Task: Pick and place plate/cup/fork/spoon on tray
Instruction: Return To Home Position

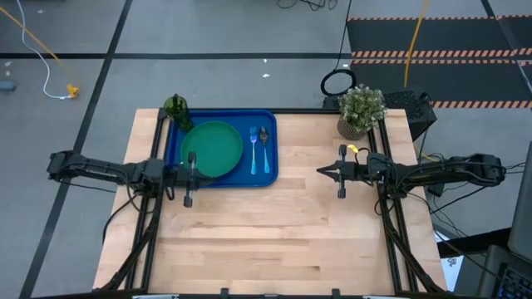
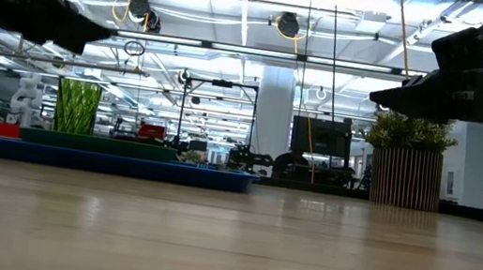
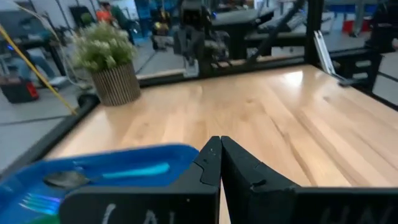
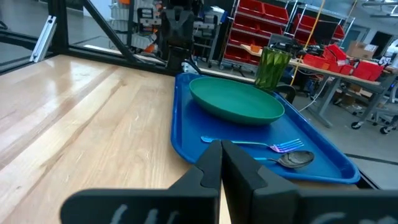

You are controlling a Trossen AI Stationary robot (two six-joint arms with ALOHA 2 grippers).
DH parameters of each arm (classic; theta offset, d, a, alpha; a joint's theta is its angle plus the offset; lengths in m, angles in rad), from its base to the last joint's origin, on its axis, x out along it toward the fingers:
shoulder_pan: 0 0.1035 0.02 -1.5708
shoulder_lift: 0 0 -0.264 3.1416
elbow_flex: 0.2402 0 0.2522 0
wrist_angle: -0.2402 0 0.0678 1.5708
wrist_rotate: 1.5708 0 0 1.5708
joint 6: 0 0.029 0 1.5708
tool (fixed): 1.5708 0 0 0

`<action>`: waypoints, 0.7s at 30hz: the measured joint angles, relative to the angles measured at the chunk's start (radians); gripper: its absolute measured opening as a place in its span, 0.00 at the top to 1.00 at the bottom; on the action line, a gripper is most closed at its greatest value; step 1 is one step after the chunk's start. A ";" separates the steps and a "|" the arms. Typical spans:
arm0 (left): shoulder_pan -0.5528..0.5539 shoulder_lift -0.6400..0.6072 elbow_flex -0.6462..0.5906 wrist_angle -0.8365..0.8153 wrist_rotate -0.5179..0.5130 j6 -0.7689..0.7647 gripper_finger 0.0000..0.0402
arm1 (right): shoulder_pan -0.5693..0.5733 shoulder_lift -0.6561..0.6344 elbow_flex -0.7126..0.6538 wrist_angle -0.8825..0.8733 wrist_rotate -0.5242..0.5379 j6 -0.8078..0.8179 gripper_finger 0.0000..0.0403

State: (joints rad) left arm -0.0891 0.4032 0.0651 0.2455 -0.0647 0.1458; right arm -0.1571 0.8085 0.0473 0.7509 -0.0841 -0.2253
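Tray: the blue tray (image 1: 270,145) lies upper left of centre in the high view, on the desk (image 1: 283,241).
Plate: the green plate (image 1: 212,149) sits in the tray's left half.
Cup: the dark-green cup (image 1: 176,108) stands at the tray's upper-left corner; whether it is fully inside the rim I cannot tell.
Fork: the fork (image 1: 253,149) lies right of the plate, inside the tray.
Spoon: the spoon (image 1: 264,148) lies just beside the fork, nearer the tray's right rim.
Progress: judged from this, all four pieces look placed.
Left pincer: the left pincer (image 1: 190,177) is closed and empty, over the tray's lower-left edge, at the plate's lower rim.
Right pincer: the right pincer (image 1: 320,171) is closed and empty, over bare wood at centre right, well apart from the tray.
Risk: a low move of the left arm could nudge the plate or drag the tray; the cup, at the corner, could tip.
Surroundings: a potted plant (image 1: 360,110) stands at the upper right, behind the right arm, in nobody's way.
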 joint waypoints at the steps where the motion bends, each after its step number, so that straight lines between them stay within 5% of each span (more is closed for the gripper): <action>1: 0.000 -0.006 -0.012 -0.001 0.008 -0.008 0.99 | 0.000 0.000 0.000 0.000 0.000 0.000 1.00; 21: 0.000 -0.039 -0.056 -0.022 0.119 -0.015 0.99 | 0.000 0.000 -0.001 0.001 0.000 0.008 1.00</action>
State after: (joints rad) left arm -0.0891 0.3645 0.0093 0.2239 0.0539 0.1307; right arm -0.1572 0.8085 0.0467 0.7520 -0.0837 -0.2176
